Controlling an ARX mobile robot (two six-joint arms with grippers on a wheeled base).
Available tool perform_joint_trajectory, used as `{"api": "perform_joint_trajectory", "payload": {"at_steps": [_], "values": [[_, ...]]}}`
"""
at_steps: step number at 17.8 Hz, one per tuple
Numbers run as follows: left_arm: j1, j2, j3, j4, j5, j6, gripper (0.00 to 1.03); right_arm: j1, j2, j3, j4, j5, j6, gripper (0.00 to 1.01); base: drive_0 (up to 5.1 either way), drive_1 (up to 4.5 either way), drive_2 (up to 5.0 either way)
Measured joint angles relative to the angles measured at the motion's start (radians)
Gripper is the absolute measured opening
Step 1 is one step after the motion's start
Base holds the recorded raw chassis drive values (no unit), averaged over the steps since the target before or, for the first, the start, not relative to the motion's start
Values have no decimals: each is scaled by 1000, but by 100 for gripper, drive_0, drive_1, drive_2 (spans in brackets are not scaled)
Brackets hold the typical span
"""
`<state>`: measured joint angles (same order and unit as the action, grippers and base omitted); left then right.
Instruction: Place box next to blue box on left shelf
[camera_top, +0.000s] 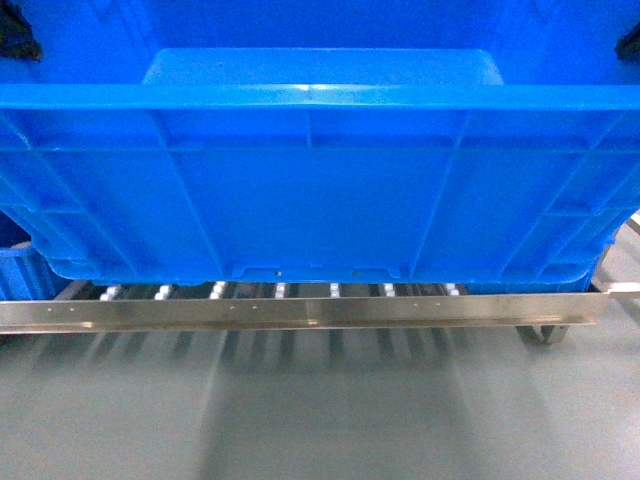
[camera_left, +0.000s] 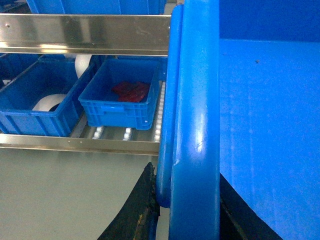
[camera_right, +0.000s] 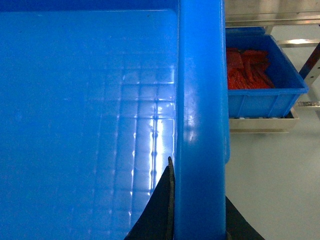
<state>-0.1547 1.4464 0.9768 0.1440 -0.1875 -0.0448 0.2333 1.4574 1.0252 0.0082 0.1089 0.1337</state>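
left gripper (camera_left: 175, 220) clamped on the left rim of the box (camera_top: 320, 190), one dark finger (camera_left: 137, 212) outside the wall, the other inside. beyond it, a small bin (camera_left: 120, 100) with red parts and a neighbouring bin (camera_left: 35, 100) sitting on rollers of a rack. box held level, filling the head view, base hanging just above the white rollers and steel lip of the left shelf (camera_top: 300, 310). right gripper (camera_right: 197, 220) clamped on the right rim, fingers straddling it. further right, another bin (camera_right: 262, 85) of red parts.
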Motion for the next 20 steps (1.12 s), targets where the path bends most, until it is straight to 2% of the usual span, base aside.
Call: {"api": "perform_joint_trajectory", "payload": {"at_steps": [20], "values": [[0,0,0,-1,0,0,19,0,0,0,-1,0,0,7,0,0,0]]}}
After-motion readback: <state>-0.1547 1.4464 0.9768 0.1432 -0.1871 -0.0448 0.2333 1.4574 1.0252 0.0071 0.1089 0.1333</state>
